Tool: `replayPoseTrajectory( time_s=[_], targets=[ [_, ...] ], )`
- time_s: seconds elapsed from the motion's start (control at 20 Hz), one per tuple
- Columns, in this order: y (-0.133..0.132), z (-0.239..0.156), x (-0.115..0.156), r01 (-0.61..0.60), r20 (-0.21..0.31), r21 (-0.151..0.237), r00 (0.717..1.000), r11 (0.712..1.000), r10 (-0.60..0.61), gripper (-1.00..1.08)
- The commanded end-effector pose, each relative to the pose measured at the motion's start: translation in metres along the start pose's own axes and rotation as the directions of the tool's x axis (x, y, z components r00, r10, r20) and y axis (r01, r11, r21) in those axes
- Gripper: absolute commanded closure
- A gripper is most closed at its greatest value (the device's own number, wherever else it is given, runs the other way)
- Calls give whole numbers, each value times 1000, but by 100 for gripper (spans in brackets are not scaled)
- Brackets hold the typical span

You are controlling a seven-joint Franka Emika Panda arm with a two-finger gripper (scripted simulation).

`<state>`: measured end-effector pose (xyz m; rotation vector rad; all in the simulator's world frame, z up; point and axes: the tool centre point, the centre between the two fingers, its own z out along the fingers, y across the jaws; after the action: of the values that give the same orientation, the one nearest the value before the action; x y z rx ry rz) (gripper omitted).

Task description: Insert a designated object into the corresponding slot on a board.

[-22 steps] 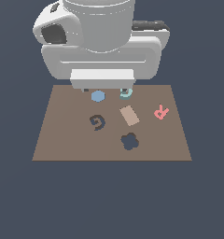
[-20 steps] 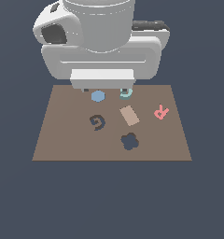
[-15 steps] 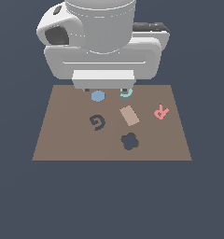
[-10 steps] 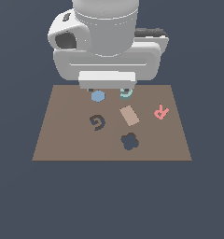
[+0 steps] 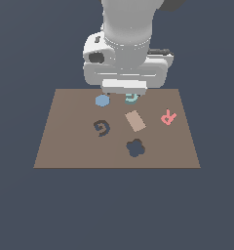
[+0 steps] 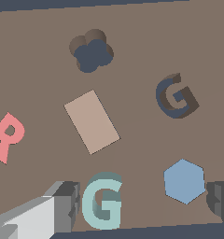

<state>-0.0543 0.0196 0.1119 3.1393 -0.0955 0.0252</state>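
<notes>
The teal G-shaped designated object (image 6: 102,200) lies flat on the brown board (image 6: 132,130), near its far edge in the exterior view (image 5: 132,98). There the arm's white hand (image 5: 125,73) hangs over it and hides part of it. My gripper (image 6: 143,203) is open above the board and holds nothing. One finger (image 6: 62,207) is beside the teal piece, the other finger (image 6: 220,201) is beyond the hexagon. The dark G-shaped slot (image 6: 176,96) is empty and sits towards the exterior view's left (image 5: 102,128) of the board (image 5: 65,146).
A light-blue hexagon (image 5: 103,100) lies beside the teal piece. On the board are also a tan rectangle (image 5: 135,120), a pink letter R (image 5: 168,117) and a dark clover cutout (image 5: 135,147). Dark floor surrounds the board.
The arm's hand has shifted towards the exterior view's right, from over the hexagon to over the teal piece. The pieces on the board have not moved.
</notes>
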Motion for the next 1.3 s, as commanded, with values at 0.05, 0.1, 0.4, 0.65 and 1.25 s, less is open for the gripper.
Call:
replayPoseTrajectory(
  time_s=[0.05, 0.1, 0.4, 0.65, 1.25],
  targets=[
    [-11, 21, -20, -20, 6, 0, 1000, 1000, 20, -92],
    [-13, 27, -25, -25, 7, 0, 1000, 1000, 25, -92],
    [-27, 53, -46, -49, 14, -1, 999, 999, 49, -92],
    [-32, 62, -53, -58, 16, -1, 998, 998, 58, -92],
    [-32, 70, -52, -56, 17, -1, 998, 998, 56, -92]
  ],
)
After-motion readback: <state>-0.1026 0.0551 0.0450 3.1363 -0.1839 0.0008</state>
